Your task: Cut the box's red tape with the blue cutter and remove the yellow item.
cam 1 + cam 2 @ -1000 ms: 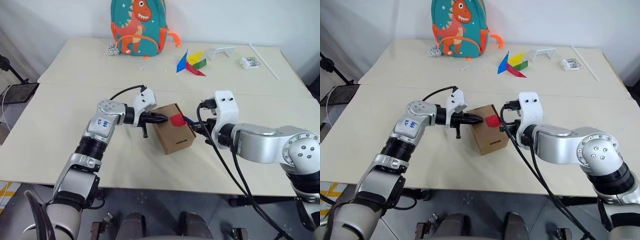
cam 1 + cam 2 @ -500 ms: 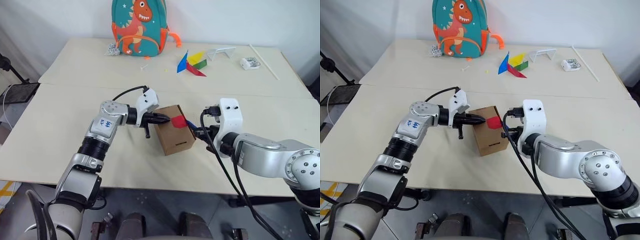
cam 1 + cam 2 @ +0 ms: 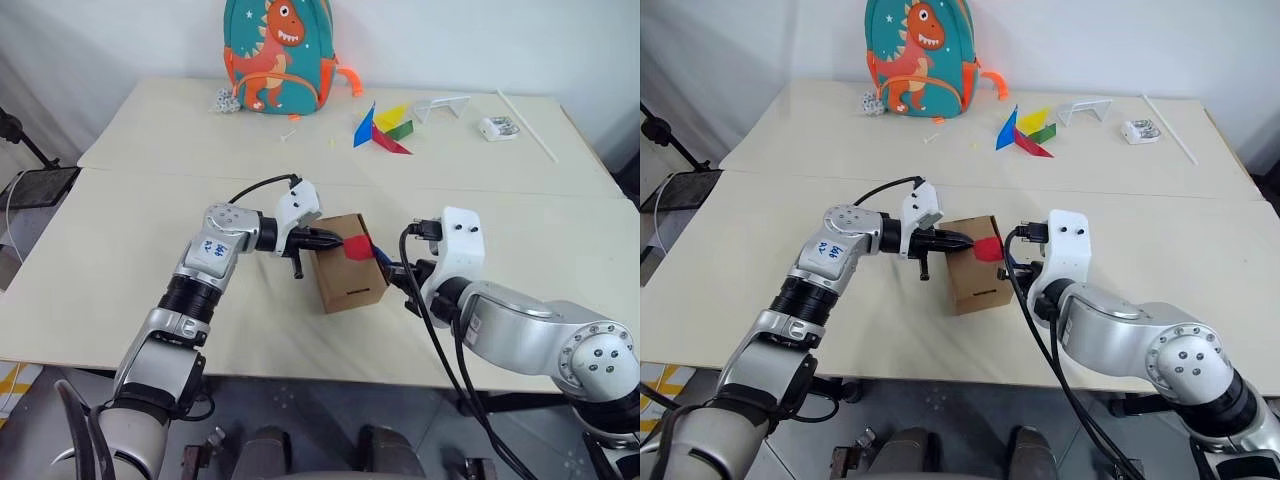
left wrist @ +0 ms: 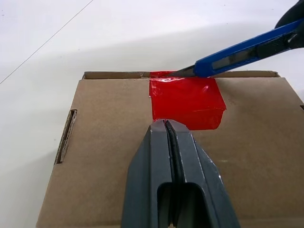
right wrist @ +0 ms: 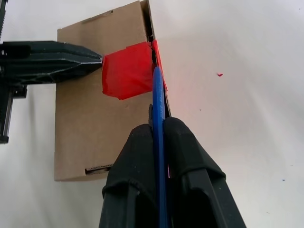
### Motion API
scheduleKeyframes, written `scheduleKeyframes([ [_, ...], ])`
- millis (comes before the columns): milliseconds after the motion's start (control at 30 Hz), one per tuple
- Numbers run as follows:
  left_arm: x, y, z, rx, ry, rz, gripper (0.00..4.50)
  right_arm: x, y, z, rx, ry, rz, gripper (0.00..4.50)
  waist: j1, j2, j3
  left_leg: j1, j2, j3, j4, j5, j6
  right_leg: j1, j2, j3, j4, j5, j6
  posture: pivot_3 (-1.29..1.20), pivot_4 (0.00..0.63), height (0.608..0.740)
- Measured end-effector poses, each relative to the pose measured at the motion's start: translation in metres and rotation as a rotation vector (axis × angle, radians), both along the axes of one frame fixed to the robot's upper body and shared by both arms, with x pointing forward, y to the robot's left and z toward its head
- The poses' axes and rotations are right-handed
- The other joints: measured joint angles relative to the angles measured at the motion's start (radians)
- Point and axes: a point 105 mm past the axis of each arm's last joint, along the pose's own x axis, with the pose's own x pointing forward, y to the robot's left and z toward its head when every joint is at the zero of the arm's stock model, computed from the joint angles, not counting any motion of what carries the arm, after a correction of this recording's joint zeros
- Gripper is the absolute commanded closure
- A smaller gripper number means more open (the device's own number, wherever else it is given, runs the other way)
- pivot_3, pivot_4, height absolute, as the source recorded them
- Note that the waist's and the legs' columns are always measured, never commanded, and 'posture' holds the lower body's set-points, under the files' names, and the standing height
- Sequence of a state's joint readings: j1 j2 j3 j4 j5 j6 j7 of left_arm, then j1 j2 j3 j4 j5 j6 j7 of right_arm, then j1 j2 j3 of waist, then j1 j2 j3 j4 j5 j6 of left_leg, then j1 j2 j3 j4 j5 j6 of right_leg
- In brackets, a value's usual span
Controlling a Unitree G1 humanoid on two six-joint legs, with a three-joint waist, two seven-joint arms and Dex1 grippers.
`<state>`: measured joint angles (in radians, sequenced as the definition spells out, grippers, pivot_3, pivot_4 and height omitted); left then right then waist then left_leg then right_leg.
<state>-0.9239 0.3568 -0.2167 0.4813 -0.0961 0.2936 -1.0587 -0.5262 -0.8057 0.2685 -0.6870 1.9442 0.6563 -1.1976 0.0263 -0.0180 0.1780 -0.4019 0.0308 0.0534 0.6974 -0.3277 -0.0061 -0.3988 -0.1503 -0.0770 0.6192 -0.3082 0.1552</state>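
Left wrist view caught the cutting step: the closed left hand pinned the box while the right hand gripped the blue cutter, its blade at the red tape on the flap seam, needing a draw along it.

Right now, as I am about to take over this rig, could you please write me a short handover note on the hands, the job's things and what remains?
Left hand: shut, empty, its tips pressed on top of the small brown cardboard box, at the near edge of the red square of tape.
Right hand: shut on the slim blue cutter, whose blade tip sits at the box's top edge where the tape folds over.
The box stands on the pale table, flaps closed.
Done: cutter picked up and set against the tape.
Left: cut through the tape, open the flaps, take out the yellow item.
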Motion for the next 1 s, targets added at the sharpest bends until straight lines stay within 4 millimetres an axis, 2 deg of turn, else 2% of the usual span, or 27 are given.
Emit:
scheduleKeyframes([
  [267, 0.000, -0.001, -0.001, 0.002, 0.000, -0.002, 4.50, -0.008, -0.001, -0.004, -0.010, 0.003, 0.011, 4.40, 0.000, 0.000, 0.000, 0.001, 0.000, 0.000, 0.000, 0.000, 0.000, 0.001, 0.000, 0.000, -0.001, 0.000, 0.000, 0.00, 0.150, 0.740],
  [367, -0.001, 0.000, -0.001, 0.002, 0.000, -0.001, 4.50, -0.012, 0.001, -0.016, -0.010, 0.056, -0.016, 4.40, -0.002, 0.000, 0.000, 0.001, 0.000, 0.000, 0.000, 0.000, 0.000, 0.001, 0.000, 0.000, -0.001, 0.000, 0.000, 0.00, 0.150, 0.740],
  [633, -0.003, -0.002, -0.003, -0.002, -0.004, -0.003, 4.50, -0.018, 0.003, -0.015, -0.010, 0.062, -0.021, 4.40, -0.002, 0.001, -0.001, 0.002, 0.000, 0.000, 0.000, 0.000, 0.001, 0.002, 0.000, 0.000, -0.001, 0.000, 0.000, 0.00, 0.150, 0.740],
  [767, -0.003, -0.002, -0.003, 0.000, -0.001, -0.002, 4.50, -0.014, 0.004, -0.003, -0.020, 0.009, 0.006, 4.40, -0.003, 0.002, -0.001, 0.002, 0.000, 0.000, 0.000, 0.000, 0.001, 0.002, 0.000, 0.000, -0.001, 0.000, 0.000, 0.00, 0.150, 0.740],
  [1000, -0.004, -0.002, -0.002, 0.003, 0.000, -0.012, 4.50, -0.009, -0.003, 0.033, -0.065, -0.157, 0.208, 4.40, -0.001, 0.003, -0.001, 0.001, 0.001, 0.000, -0.001, -0.001, 0.002, 0.002, 0.001, 0.000, -0.003, 0.000, 0.000, 0.00, 0.150, 0.740],
])
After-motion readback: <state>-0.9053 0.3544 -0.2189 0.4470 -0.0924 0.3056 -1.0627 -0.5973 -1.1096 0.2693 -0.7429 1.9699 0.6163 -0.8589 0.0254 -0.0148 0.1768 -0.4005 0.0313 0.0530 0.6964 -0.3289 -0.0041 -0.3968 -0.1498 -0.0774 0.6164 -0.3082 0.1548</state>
